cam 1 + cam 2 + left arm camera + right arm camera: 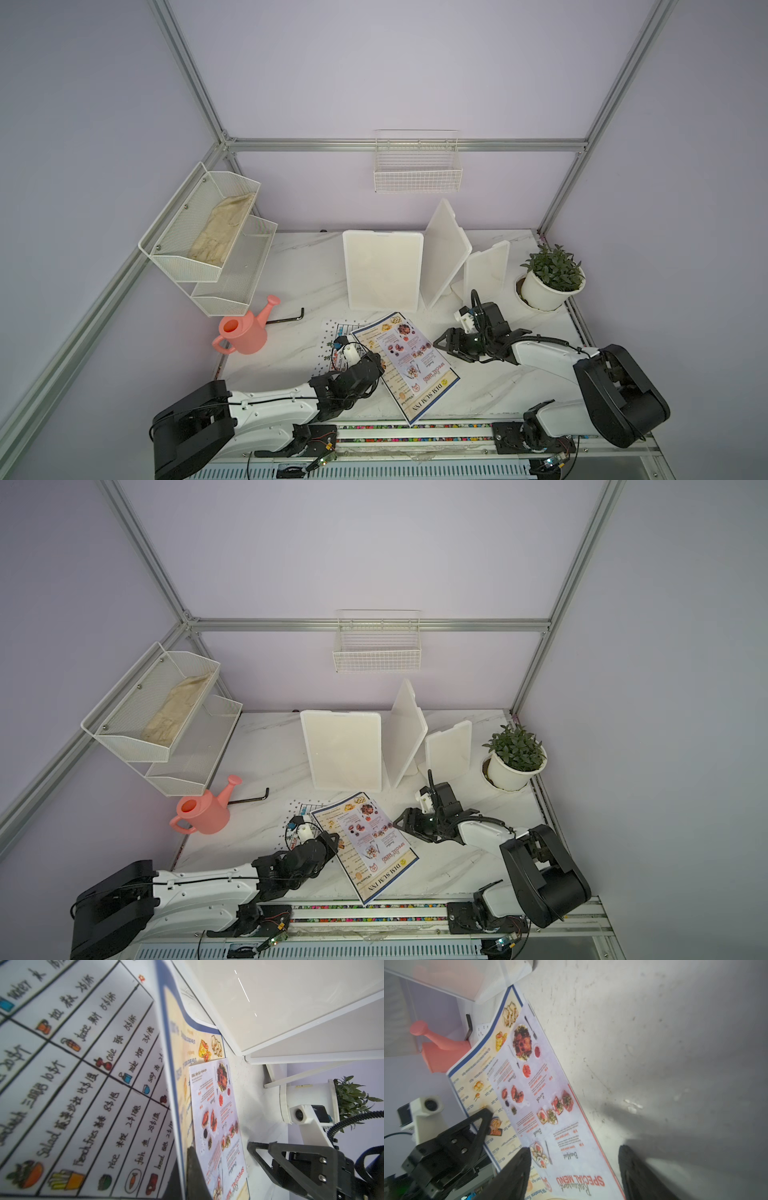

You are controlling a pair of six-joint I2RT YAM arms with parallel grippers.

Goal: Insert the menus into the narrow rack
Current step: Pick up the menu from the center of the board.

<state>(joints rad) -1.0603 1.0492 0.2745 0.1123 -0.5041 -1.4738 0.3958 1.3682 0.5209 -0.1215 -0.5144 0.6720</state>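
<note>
Three menus lie overlapped at the table's front centre. The large cream blue-bordered DIM SUM INN menu [415, 399] [376, 879] carries the small SPECIAL MENU leaflet [409, 349] [550, 1095] on top. The white grid-table sheet [332, 336] [83, 1084] lies partly under its left side. My left gripper [376, 359] [184, 1159] is shut on the DIM SUM INN menu's left edge [166, 1022], which curls up off the grid sheet. Right of the menus, my right gripper [440, 343] [575, 1163] is open, its fingers straddling the leaflet's right edge. The narrow wire rack [417, 172] [376, 652] hangs on the back wall.
Leaning white boards [382, 270] stand just behind the menus. A pink watering can [243, 332] and an Allen key [286, 318] lie to the left, below a two-tier mesh shelf [208, 241]. A potted plant [552, 276] stands at the back right.
</note>
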